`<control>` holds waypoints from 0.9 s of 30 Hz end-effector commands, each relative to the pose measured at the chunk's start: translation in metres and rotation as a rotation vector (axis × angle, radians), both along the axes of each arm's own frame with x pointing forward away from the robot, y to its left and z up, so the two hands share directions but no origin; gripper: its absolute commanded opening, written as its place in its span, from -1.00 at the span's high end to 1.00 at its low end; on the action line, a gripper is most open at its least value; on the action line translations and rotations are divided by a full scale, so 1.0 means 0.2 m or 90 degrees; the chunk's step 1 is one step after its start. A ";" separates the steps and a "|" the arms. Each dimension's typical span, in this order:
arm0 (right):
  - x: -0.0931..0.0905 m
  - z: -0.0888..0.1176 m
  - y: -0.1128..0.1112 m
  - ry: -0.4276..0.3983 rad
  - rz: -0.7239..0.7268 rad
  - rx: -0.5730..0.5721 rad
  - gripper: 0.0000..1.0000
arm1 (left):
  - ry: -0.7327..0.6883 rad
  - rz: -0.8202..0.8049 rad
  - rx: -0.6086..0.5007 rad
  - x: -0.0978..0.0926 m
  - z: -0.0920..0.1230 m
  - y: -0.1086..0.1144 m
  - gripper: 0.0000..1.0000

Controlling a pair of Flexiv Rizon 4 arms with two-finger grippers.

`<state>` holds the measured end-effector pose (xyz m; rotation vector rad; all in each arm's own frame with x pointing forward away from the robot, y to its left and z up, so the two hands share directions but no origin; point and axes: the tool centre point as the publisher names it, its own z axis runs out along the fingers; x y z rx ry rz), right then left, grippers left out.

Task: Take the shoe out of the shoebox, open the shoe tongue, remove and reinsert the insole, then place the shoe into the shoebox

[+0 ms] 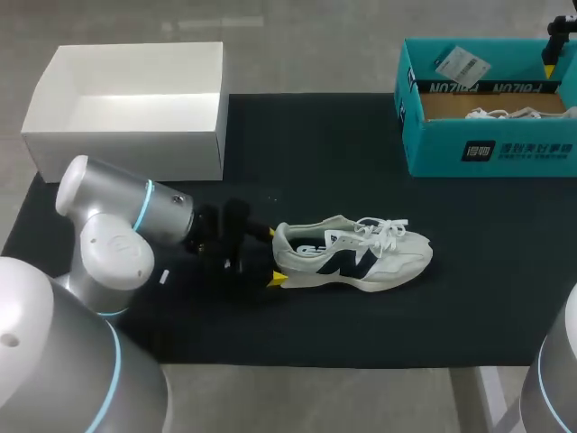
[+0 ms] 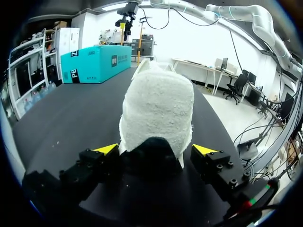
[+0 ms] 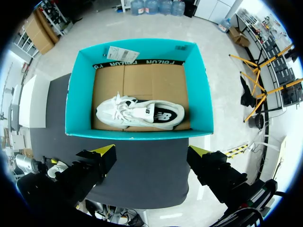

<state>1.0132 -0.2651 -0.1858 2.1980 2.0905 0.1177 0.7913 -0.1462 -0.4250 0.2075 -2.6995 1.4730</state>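
Observation:
A white sneaker with a dark logo stands upright on the black mat, heel toward my left arm. My left gripper is open with a yellow tip on each side of the heel. The left wrist view shows the padded heel between the spread fingers of the left gripper. At the back right stands the teal shoebox, with a second white sneaker lying inside it. Above the box's near wall hangs my right gripper, open and empty.
An open white box stands at the back left, close behind my left arm. A paper tag leans at the teal box's far wall. The mat ends near the table's front edge.

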 end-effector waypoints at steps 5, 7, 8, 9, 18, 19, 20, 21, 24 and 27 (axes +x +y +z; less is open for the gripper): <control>0.00 0.00 0.00 -0.001 0.000 0.001 -1.00 | -0.003 -0.001 -0.002 0.03 -0.02 -0.09 -1.00; 0.00 0.00 0.00 -0.001 0.000 0.001 -1.00 | -0.003 -0.002 -0.002 0.03 -0.03 -0.10 -1.00; 0.00 0.00 0.00 -0.001 0.000 0.001 -1.00 | -0.004 -0.001 -0.002 0.03 -0.03 -0.10 -1.00; 0.00 0.00 0.00 -0.001 0.000 0.001 -1.00 | -0.003 0.000 -0.001 0.03 -0.03 -0.10 -1.00; 0.00 0.00 0.00 -0.001 0.000 0.001 -1.00 | -0.004 0.003 0.007 0.03 -0.06 -0.15 -0.57; 0.00 0.00 0.00 -0.001 0.000 0.001 -1.00 | -0.004 0.003 0.008 0.03 -0.06 -0.15 -0.09; 0.00 0.00 0.00 -0.001 0.000 0.001 -1.00 | -0.006 0.004 0.009 0.03 -0.06 -0.15 0.23; 0.00 0.00 0.00 -0.001 0.000 0.001 -1.00 | -0.006 0.004 0.010 0.03 -0.06 -0.15 0.65; 0.00 0.00 0.00 -0.001 0.000 0.001 -1.00 | -0.006 0.001 0.011 0.03 -0.07 -0.14 1.00; 0.00 0.00 0.00 -0.001 0.000 0.001 -1.00 | -0.008 -0.004 0.015 0.03 -0.07 -0.14 1.00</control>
